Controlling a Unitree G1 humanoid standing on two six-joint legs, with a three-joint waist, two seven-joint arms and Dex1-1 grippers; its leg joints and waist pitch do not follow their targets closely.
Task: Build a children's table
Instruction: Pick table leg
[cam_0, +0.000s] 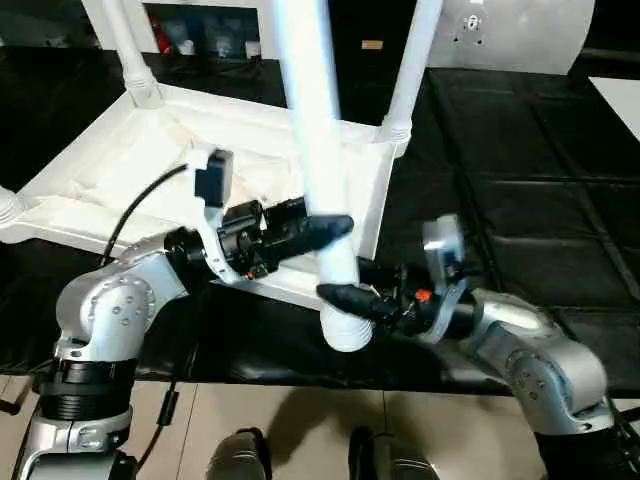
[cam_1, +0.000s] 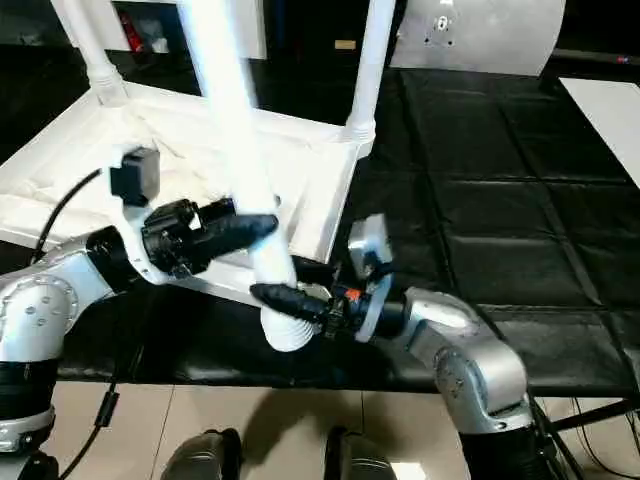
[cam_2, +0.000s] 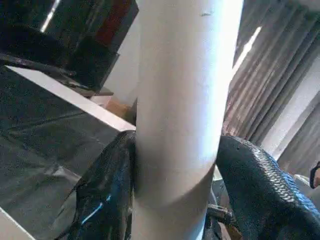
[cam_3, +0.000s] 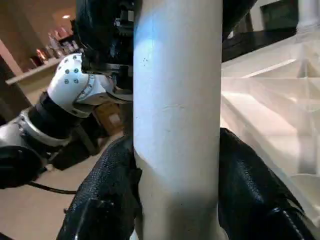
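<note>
Both claws clamp one leg: left claw above right claw. Head view adds upturned top on counter, upper left.

i see the white table top lying upside down, legs standing in its far sockets, one loose leg upright at its near edge.

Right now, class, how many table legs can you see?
3: one leg held by both grippers at the near corner, two legs standing in the far corners. A fourth may be hidden at the left edge.
</note>
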